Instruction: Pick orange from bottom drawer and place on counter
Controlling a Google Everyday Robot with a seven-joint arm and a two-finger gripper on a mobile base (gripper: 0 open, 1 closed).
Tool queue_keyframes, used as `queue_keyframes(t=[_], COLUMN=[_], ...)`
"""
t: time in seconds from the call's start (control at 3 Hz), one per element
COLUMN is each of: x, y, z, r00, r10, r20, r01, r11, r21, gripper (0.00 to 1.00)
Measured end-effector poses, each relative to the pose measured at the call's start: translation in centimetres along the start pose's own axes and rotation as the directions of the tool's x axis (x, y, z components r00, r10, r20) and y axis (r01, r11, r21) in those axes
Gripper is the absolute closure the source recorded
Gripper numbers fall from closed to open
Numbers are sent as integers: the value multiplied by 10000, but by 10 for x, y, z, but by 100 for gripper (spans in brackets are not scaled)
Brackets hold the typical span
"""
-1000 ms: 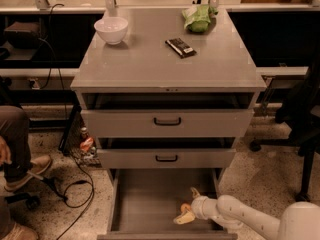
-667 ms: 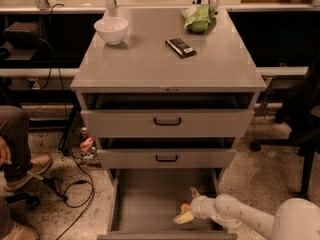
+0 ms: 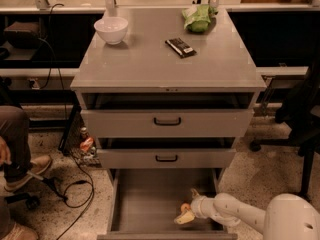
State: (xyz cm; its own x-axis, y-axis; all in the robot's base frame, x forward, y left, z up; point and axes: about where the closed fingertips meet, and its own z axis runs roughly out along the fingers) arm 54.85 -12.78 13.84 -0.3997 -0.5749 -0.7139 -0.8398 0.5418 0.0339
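My gripper (image 3: pixel 188 205) sits low in the open bottom drawer (image 3: pixel 145 204), toward its 4 o'clock corner. Its jaws are apart, with the orange (image 3: pixel 185 207) between them. The worktop (image 3: pixel 150 59) lies at 12 o'clock.

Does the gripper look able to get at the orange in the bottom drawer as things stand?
Probably yes. The gripper is down inside the pulled-out bottom drawer, right at the orange near the front right corner. Nothing else in the drawer lies between them.
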Motion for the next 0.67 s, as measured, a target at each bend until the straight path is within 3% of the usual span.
queue_keyframes(t=[0.67], x=[10], y=[-1], z=[7], r00=[9996], r10=[158], r20=[-213], r01=[-162], r11=[9997], r21=[-186], gripper=[46])
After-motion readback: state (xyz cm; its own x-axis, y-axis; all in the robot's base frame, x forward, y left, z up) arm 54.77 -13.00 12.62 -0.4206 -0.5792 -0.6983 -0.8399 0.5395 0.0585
